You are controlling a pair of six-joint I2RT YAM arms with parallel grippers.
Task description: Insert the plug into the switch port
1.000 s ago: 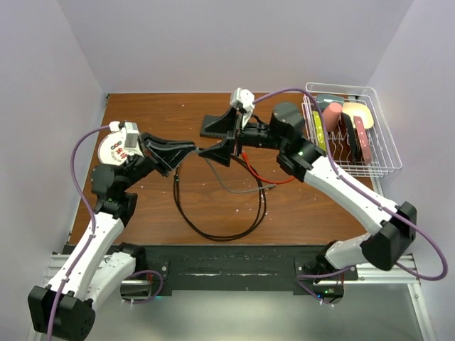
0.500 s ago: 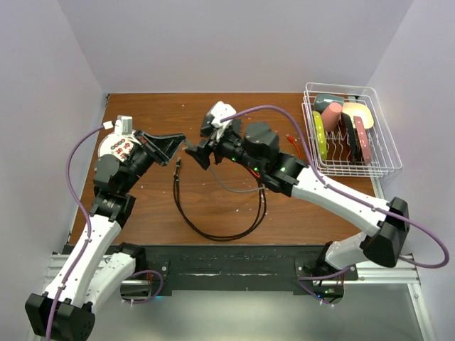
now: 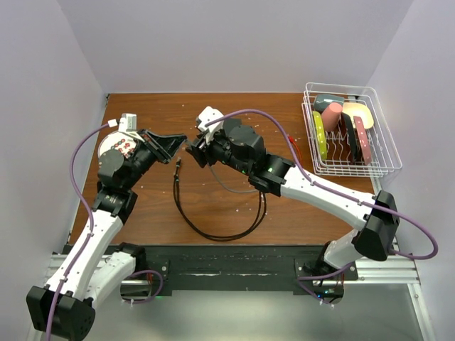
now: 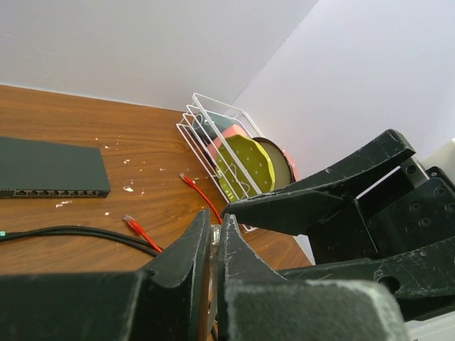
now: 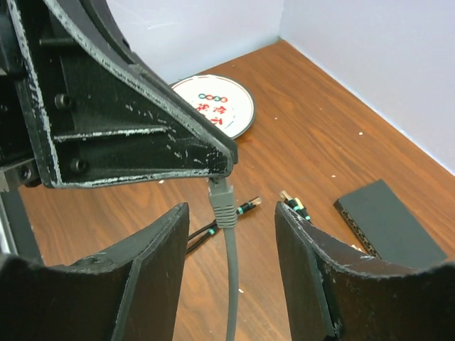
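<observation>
Item 1. Left gripper (image 5: 219, 165): I keep it clamped on the plug (image 5: 222, 199), held above the table with the grey cable (image 5: 231, 284) hanging from it.

Item 2. Right gripper (image 3: 193, 150): changed. A second ago it was wide open already close beside the left gripper's tip. Now it has turned beside the left gripper. Its jaws are narrower but still apart, one on each side of the cable just under the plug, and not touching it.

Item 3. Switch: flat on the table, well apart from the plug, with its row of ports (image 4: 53, 192) unoccupied.

Reading: I judge a handover is being set up. Insertion has not yet begun.
</observation>
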